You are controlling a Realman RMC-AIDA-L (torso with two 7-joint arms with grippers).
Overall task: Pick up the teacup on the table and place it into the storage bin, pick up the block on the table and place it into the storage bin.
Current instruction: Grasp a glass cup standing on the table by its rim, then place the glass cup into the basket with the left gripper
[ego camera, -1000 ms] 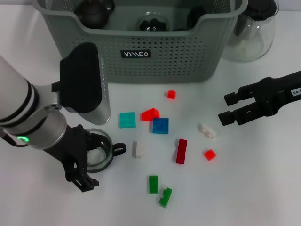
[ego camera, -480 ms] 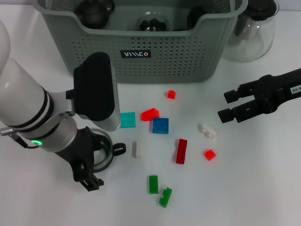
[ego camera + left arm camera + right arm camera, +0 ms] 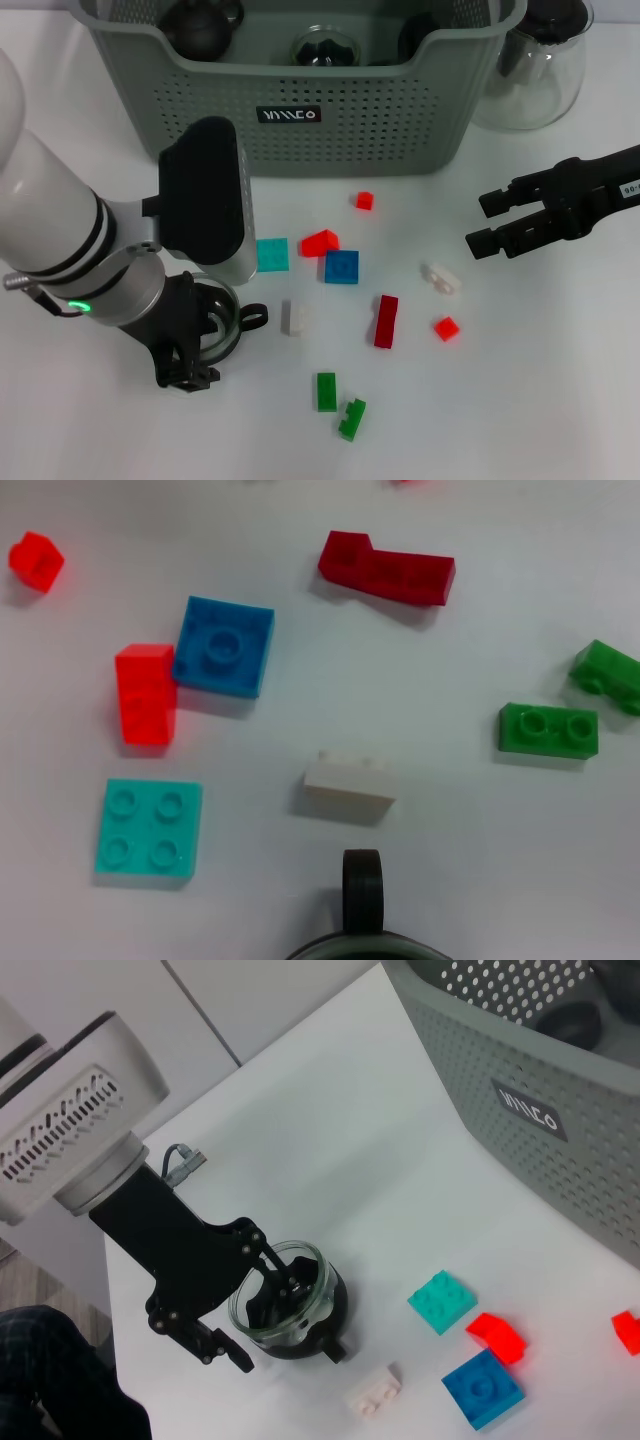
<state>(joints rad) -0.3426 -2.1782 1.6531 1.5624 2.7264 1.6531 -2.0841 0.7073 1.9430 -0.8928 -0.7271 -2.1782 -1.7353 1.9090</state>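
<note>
White table (image 3: pixel 560 400), left pincer (image 3: pixel 262 1312) spread astride teacup (image 3: pixel 290 1300) rim, right pincer (image 3: pixel 480 222) open.

White left arm (image 3: pixel 45 215), black-banded, apparently green-lit.

A clear glass teapot (image 3: pixel 535 70) is standing on the white table (image 3: pixel 560 380), well beyond the right gripper (image 3: pixel 478 224) and just beside the bin's far corner.

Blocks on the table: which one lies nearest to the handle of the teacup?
The white block, a small plain brick just beside the teacup handle. The teal square plate and the green bricks lie farther off.
</note>
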